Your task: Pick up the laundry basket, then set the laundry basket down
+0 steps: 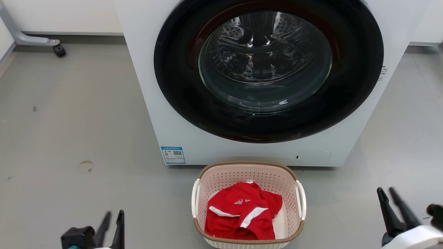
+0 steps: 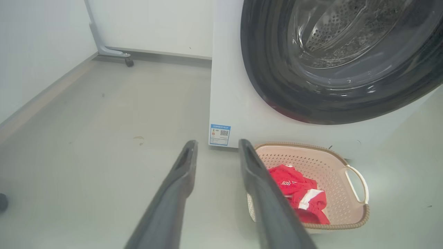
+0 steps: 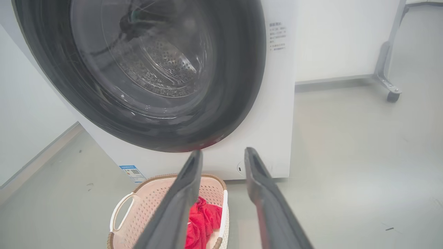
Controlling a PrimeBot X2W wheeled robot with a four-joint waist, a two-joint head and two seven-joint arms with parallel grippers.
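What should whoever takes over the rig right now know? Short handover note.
Left gripper: fingers apart, empty, off to the left of the laundry basket, not touching it.
Right gripper: fingers apart, empty, off to the basket's right, not touching it.
Basket: on the floor right in front of the washer, with a red garment inside.
Done: basket picked up and set down again, then let go.
Left: nothing more with the basket, just closing the empty grippers.
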